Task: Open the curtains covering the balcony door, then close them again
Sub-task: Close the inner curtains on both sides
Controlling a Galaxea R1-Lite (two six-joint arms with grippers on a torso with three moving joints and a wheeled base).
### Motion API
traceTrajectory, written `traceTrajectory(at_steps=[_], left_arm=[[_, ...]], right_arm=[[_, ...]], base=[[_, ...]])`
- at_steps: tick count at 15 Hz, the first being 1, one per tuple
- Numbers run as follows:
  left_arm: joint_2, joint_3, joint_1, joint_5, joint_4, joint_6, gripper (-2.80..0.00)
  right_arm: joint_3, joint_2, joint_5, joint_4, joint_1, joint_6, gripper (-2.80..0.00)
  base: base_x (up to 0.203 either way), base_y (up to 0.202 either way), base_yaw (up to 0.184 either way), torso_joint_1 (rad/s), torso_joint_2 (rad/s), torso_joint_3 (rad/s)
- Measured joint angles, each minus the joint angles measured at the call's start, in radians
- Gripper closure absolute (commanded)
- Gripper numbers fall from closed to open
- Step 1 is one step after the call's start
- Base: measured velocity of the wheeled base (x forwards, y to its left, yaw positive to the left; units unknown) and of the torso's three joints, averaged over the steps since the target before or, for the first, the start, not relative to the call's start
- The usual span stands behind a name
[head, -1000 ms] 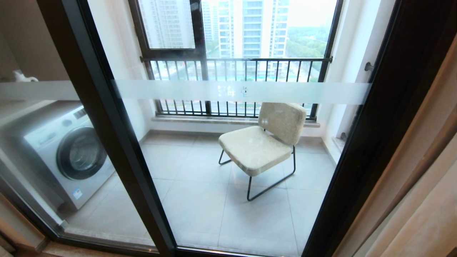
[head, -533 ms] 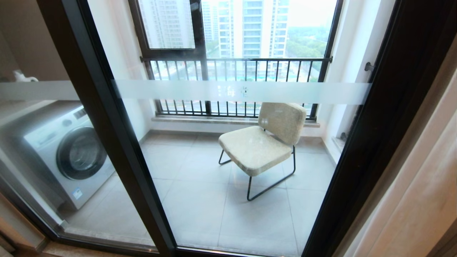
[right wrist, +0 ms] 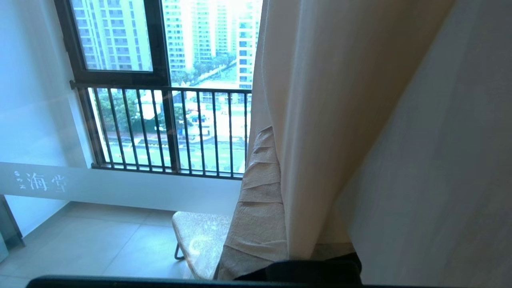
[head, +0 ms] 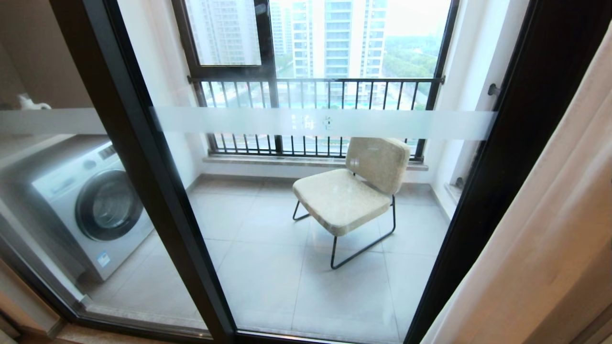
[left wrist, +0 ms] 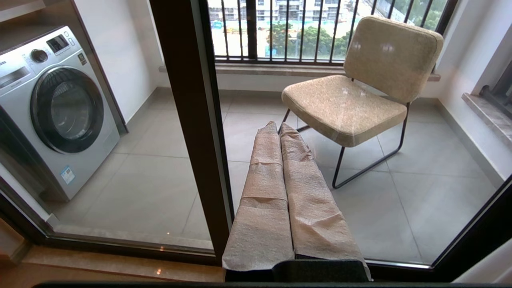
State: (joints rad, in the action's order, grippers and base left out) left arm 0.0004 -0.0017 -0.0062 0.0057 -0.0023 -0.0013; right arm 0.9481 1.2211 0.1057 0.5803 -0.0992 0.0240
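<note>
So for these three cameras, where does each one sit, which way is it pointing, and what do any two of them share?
Head view: high on the robot, looking forward and down through the balcony door at a chair; no arm shows.
Left wrist view: behind the shut left gripper, facing the door low.
Right wrist view: behind the right gripper, shut on the curtains, facing the glass.
Shared: all three show the chair; head and left wrist views share the washing machine.

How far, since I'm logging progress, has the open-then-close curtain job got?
Opening looks done: the balcony door stands uncovered. In hand: the right gripper is shut on the edge of the beige curtain, which hangs beside the door's right frame. Left: drawing it across the glass. The left gripper is idle, shut.
</note>
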Motion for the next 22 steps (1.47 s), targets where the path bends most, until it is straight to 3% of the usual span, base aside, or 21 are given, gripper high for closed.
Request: traceTrajectory(at_steps=[22], left_arm=[[0.000, 0.000, 0.000, 0.000, 0.000, 0.000, 0.00]], right_arm=[[-0.058, 0.002, 0.001, -0.014, 0.003, -0.003, 0.00]], base=[[0.000, 0.000, 0.000, 0.000, 0.00, 0.000]])
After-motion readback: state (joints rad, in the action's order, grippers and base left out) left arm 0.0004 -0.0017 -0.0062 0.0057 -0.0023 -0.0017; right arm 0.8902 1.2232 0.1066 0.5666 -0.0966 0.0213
